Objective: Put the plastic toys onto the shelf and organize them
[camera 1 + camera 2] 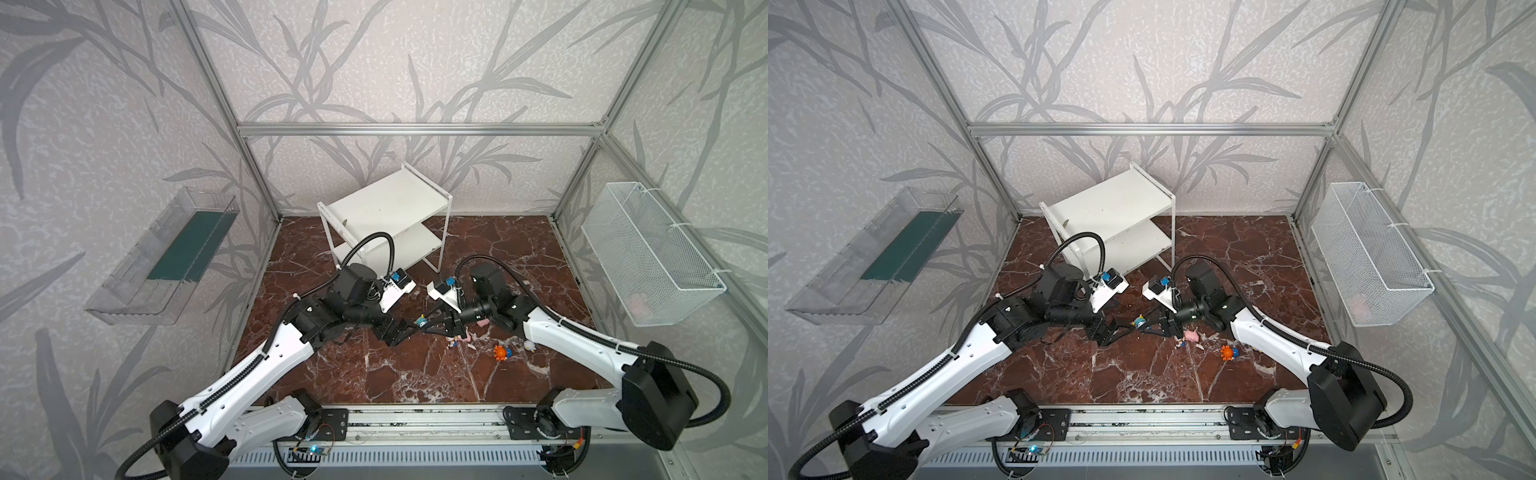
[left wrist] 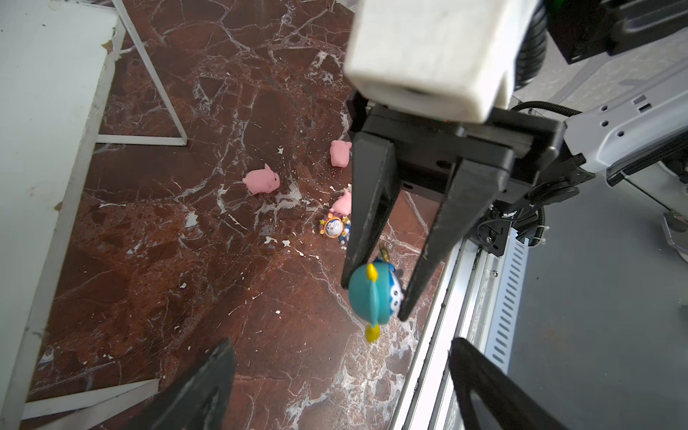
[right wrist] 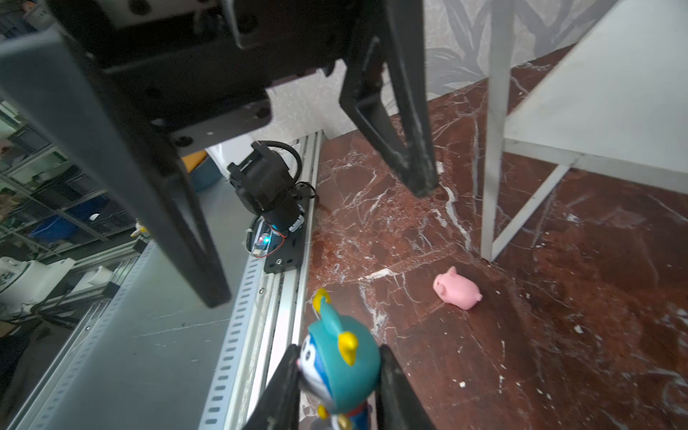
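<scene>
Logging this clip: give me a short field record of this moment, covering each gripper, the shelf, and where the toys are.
right gripper: shut on the teal figurine, held off the floor
left gripper: open, fingers pointed toward the figurine, touching nothing
shelf: no toy seen on either board
toys on the floor: three pink pigs, star-framed figurine, orange figurine
stage: looks like a handover between arms; nothing placed yet

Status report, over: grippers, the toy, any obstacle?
Right gripper shut on teal figurine, held in the air. Left gripper open, facing it, not touching. No toy seen on shelf; pink pigs lie on the marble floor.
</scene>
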Available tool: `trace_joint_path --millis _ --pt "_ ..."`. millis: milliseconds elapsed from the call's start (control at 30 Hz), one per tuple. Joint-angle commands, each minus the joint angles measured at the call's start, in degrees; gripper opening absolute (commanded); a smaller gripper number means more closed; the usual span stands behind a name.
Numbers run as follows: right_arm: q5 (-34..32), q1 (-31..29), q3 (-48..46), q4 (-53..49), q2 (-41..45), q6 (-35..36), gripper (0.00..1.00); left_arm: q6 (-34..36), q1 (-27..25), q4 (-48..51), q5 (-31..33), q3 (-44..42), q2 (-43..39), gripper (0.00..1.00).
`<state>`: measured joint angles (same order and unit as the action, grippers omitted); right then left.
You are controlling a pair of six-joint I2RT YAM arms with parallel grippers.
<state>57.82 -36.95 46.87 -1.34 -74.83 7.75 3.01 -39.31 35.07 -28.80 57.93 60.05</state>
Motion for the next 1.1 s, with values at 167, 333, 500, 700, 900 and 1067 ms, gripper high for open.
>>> trace_joint_path --millis 167,333,500,700,900,1067 --pt "0.74 -0.93 1.39 2.18 4.43 -1.16 0.29 1.66 0.62 -0.71 -3.47 -0.09 -3.43 0.90" --pt "2.85 -1.14 1.03 7.56 4.68 -3.06 0.29 2.19 0.64 0.46 -3.08 -0.50 -3.96 0.94" --pt "3.17 -1.42 1.56 7.41 4.60 -2.43 0.29 2.43 0.72 0.77 -7.59 0.32 -3.41 0.78" --pt "3.00 -2.17 1.12 7.87 5.31 -2.56 0.29 2.27 0.67 0.34 -10.91 0.51 -3.25 0.60" --pt "3.00 -2.95 1.12 7.85 5.57 -2.55 0.29 2.27 0.80 0.61 -11.70 1.00 -2.48 0.40" --pt "2.87 -3.89 1.51 7.04 5.13 -2.03 0.29 2.36 0.79 0.34 -11.21 0.78 -3.01 0.36"
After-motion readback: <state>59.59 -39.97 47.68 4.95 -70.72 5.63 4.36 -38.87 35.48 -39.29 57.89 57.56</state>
